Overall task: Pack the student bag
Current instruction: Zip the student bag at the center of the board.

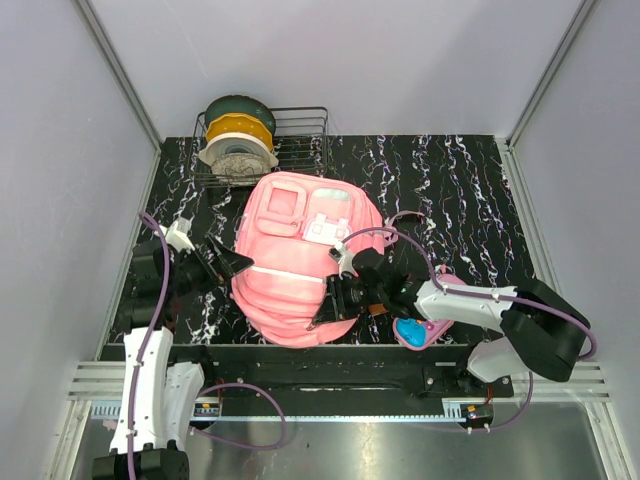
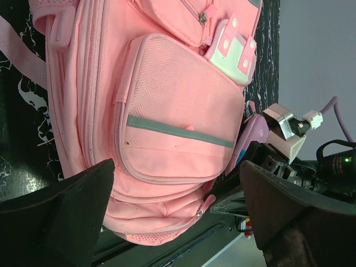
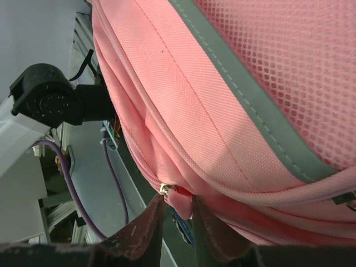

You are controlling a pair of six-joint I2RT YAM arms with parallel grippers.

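Gripper L [image 1: 232,258]: jaws spread wide, nothing between them, hovering just beside the L flank of the bag, not touching as far as top view shows. Bowls and plates: stacked in wire rack [image 1: 305,150] at far edge, well apart from both arms. Student bag [image 1: 290,270]: mid-table betw. the two grippers, lying flat, front pockets up. Long axis runs near-to-far, pocket end slightly toward far R, bulging end toward arm bases. Gripper R [image 1: 335,298]: at bag's near-R edge, so the nearer arm to the zip. Wrist view shows jaws standing narrow with pink zip tab [image 3: 179,201] between the fingers. Whether it's a pinch on the tab, and firmness of any hold, can't be judged. Key relation: tab sits at the fingertips on the bag's side seam, and the seam curves away round the bag edge, so a pull prob. has to follow that curve, not go straight out. Pencil case [image 1: 418,330]: just R of bag at near edge, partly under R arm. Hidden/unclear: which compartment this zip serves, whether any compartment is open, the bag's far side and underside, most of the pencil case.
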